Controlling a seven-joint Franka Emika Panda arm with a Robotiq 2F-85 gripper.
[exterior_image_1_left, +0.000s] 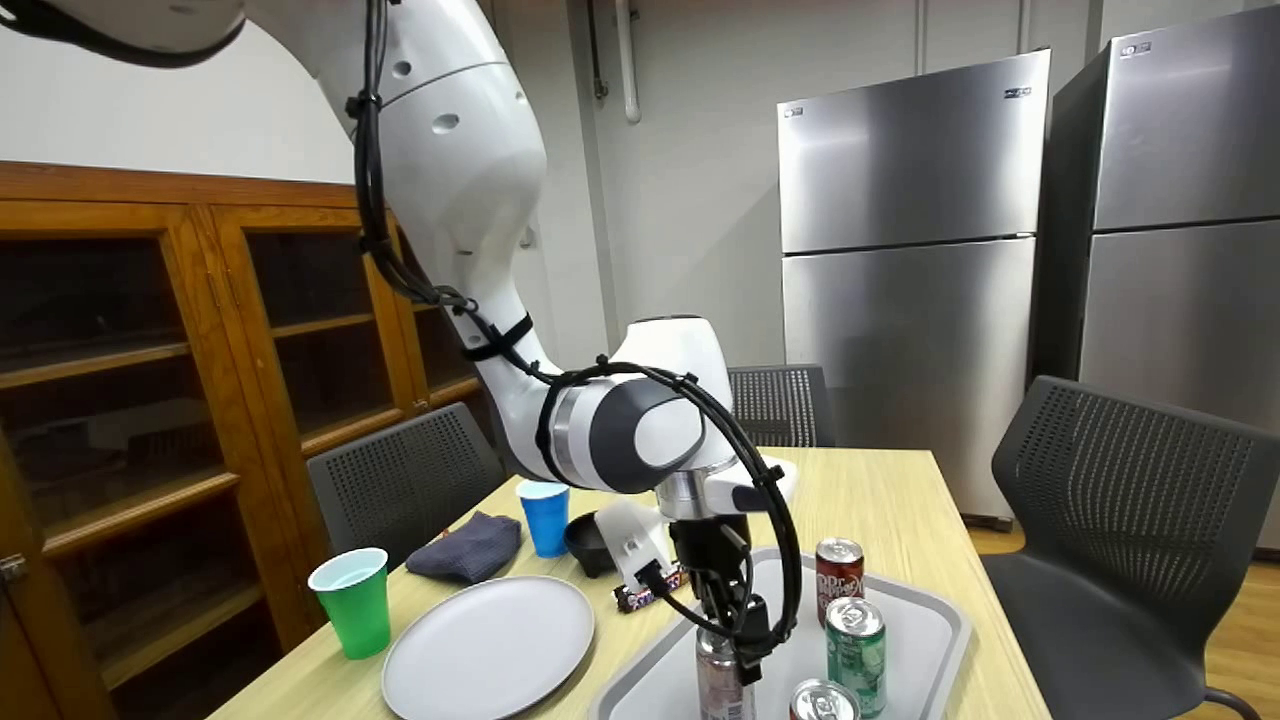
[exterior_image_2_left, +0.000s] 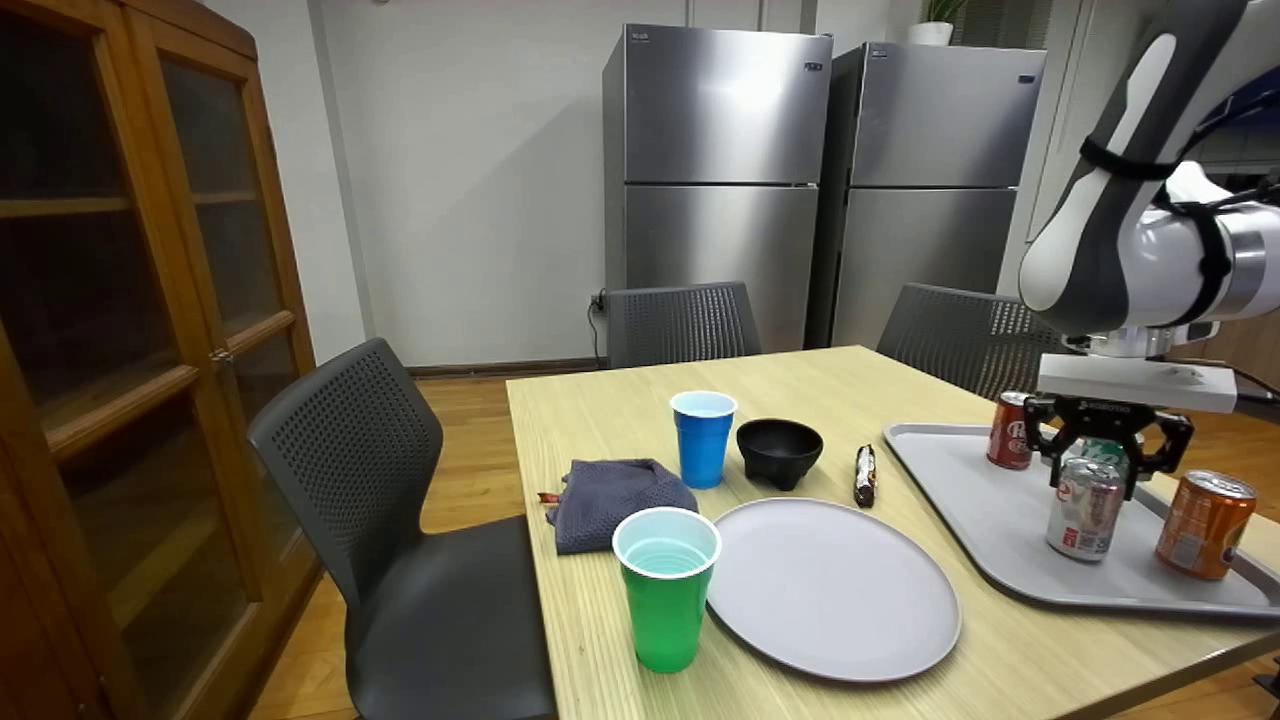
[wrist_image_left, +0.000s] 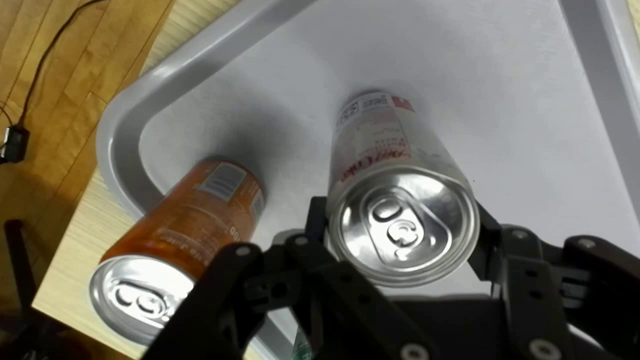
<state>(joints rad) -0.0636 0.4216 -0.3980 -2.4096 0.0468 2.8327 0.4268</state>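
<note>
Jaws of my end effector (wrist_image_left: 400, 220) stand partly closed, set to the width of a silver can (wrist_image_left: 397, 192), with the fingers (wrist_image_left: 316, 220) against both of its sides near the top. The silver can is thus in my grip, upright, its base on a grey tray (exterior_image_2_left: 1010, 525).

Adjacent items: an orange can (wrist_image_left: 182, 245) stands near the silver can, apart from it, at a corner of the grey tray. A green can (exterior_image_1_left: 856, 655) also stands near my end effector, and a dark red can (exterior_image_1_left: 839, 575) stands just behind it in an exterior view.

The grey tray rests on a table (exterior_image_2_left: 600, 425). Next to it lie a wrapped snack bar (exterior_image_2_left: 865, 476) and a round plate (exterior_image_2_left: 835, 590). Further out are a black bowl (exterior_image_2_left: 780, 455), a blue cup (exterior_image_2_left: 704, 445), a crumpled dark cloth (exterior_image_2_left: 620, 505) and, just beside the round plate, a green cup (exterior_image_2_left: 667, 600).

Surroundings: dark chairs (exterior_image_2_left: 350, 470), steel refrigerators (exterior_image_2_left: 715, 120) and a wooden cabinet (exterior_image_1_left: 250, 430).
</note>
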